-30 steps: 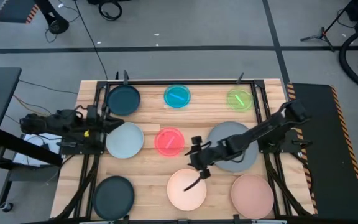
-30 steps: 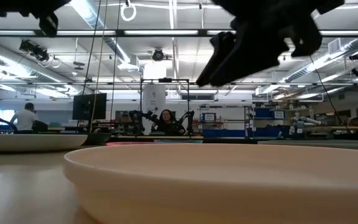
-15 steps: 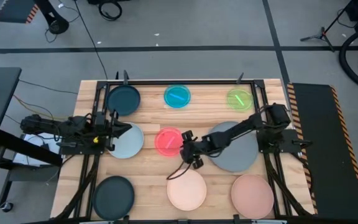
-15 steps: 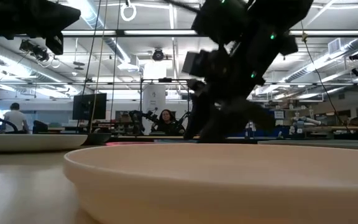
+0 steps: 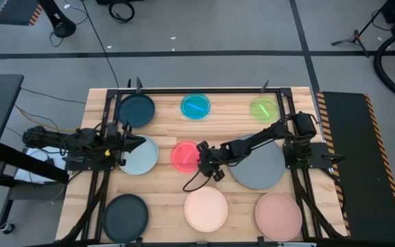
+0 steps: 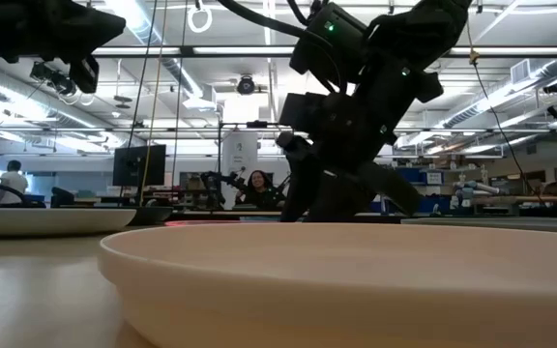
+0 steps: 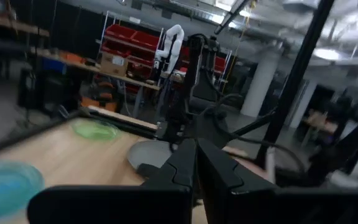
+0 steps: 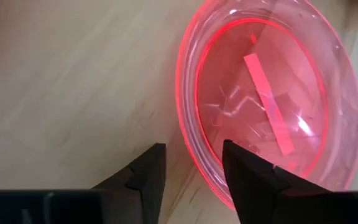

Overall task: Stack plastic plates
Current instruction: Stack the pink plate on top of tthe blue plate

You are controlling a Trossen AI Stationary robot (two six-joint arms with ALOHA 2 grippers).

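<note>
Right arm reaches low across the large grey plate (image 5: 257, 165); right gripper (image 8: 191, 163), fingers parted, straddles the rim of the translucent red-pink plate (image 5: 186, 156). That glossy round plate lies on bare wood just beside the grey plate. Left gripper (image 7: 196, 163), fingers together, hangs over the pale blue-grey plate (image 5: 140, 155).

right hand (image 5: 204, 163) moved to red-pink plate (image 5: 186, 156)

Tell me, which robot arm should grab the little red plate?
The right one, probably. Its open right gripper already sits at the red plate's rim, one finger on each side. The left gripper waits over the pale blue-grey plate.
</note>
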